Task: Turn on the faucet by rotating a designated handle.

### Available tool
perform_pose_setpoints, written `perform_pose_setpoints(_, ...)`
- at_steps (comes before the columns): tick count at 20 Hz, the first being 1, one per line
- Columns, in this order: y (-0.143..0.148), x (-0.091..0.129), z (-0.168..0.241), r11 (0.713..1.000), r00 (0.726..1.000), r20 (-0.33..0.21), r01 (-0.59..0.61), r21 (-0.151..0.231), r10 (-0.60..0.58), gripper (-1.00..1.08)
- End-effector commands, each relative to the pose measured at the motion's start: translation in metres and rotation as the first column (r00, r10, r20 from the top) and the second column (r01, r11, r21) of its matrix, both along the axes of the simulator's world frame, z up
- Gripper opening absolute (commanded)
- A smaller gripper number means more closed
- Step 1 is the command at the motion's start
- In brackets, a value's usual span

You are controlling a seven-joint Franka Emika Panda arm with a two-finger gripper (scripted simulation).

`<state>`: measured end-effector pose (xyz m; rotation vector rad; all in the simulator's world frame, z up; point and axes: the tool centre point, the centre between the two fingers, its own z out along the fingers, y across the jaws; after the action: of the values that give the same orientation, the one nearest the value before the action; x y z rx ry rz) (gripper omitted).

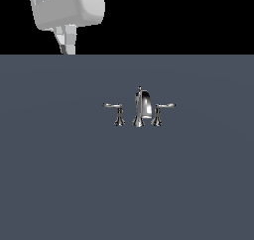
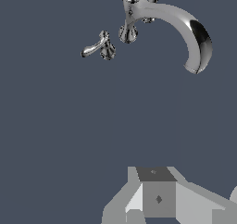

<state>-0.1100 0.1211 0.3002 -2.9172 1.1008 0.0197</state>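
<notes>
while faucet (image 1: 139, 108) stands mid-floor, handle (image 1: 113, 106) unobstructed, end effector (image 1: 67, 39) well apart

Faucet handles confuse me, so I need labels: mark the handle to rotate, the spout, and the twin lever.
handle (image 1: 113, 105), exterior view, lever arm.
spout (image 1: 144, 104), exterior view, curved body.
twin lever (image 1: 164, 105), exterior view, lever arm.

arm (image 1: 67, 11) cut by top edge, gripper (image 2: 157, 195) fingertips cropped

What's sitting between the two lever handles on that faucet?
The tall curved spout stands between the left-hand handle and the right-hand lever, apart from both; the exterior view shows it.
</notes>
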Motion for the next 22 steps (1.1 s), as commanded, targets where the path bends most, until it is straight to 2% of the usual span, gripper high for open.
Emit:
perform_pose_setpoints(1,0.004,0.013,-0.012,0.999,0.999,0.000,0.049,0.001,-0.049,-1.00)
perform_pose_setpoints(12,0.011,0.069,-0.060,0.969,0.969,-0.001,0.249,-0.003,-0.249,-1.00)
perform_pose_setpoints(17,0.009,0.096,-0.084,0.940,0.940,-0.001,0.341,-0.007,-0.341,-1.00)
perform_pose_setpoints(22,0.004,0.126,-0.110,0.897,0.897,0.000,0.441,-0.013,-0.441,-1.00)
